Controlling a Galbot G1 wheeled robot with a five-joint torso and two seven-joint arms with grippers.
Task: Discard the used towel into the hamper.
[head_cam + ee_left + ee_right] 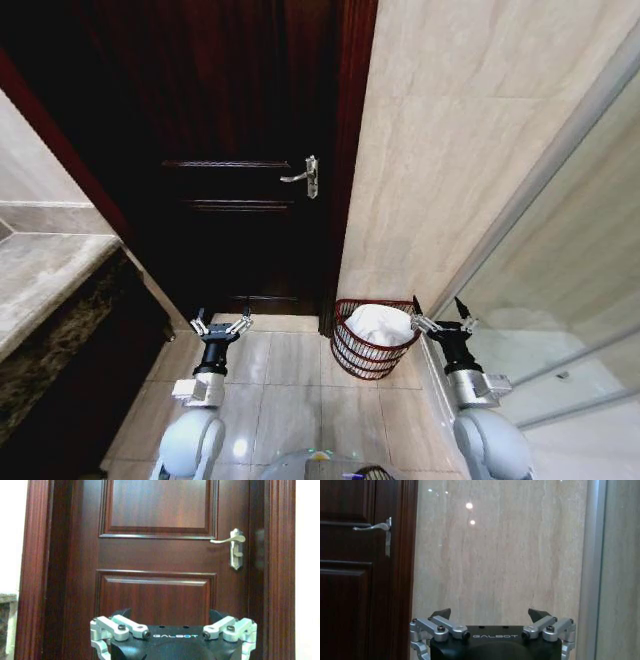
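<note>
The hamper [344, 342], a small dark red wire basket, stands on the tiled floor beside the door frame, against the beige wall. A white towel [379, 325] lies bunched inside it. My right gripper [441, 308] hangs open just to the right of the hamper's rim, holding nothing. My left gripper [221, 322] is open too, low in front of the door, well to the left of the hamper. In the wrist views the left gripper [172, 614] faces the door and the right gripper [490, 613] faces the wall, both with jaws spread.
A dark wooden door [240, 150] with a silver lever handle [305, 176] is shut straight ahead. A stone counter [40, 270] runs along the left. A glass shower partition [560, 300] closes the right side. Tiled floor [290, 370] lies between the arms.
</note>
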